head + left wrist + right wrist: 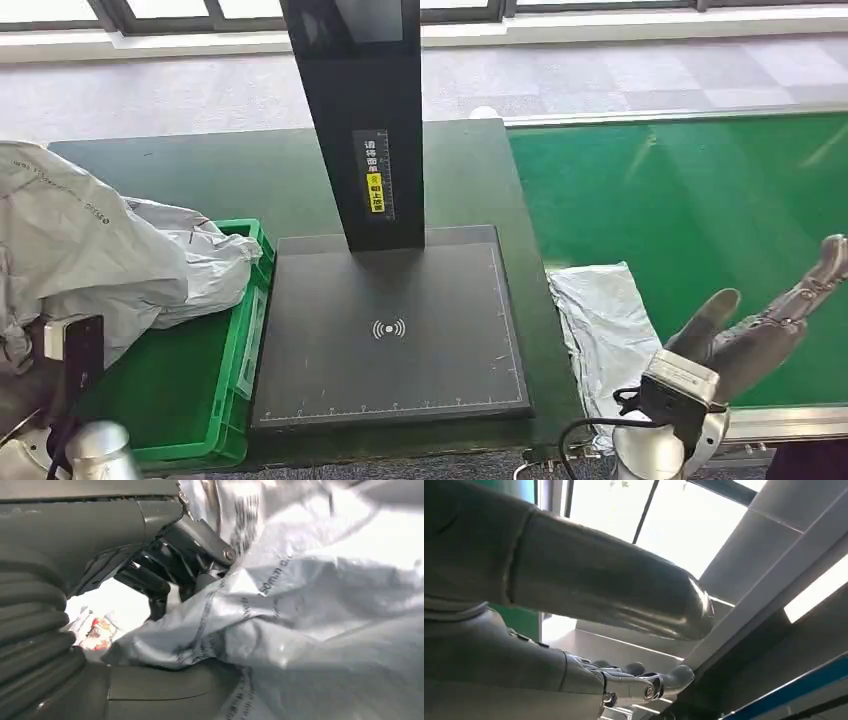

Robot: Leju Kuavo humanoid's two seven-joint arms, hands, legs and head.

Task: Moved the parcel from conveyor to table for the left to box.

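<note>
The right hand is built of dark grey fingers with metallic links, and a thick grey thumb is seen close up. A silver wrist block with small lettering is mounted behind it, trailed by black cables. The left hand is made of black linkages, a silver screw and a grey ribbed cover.

Three grey parcels, one green box.
</note>
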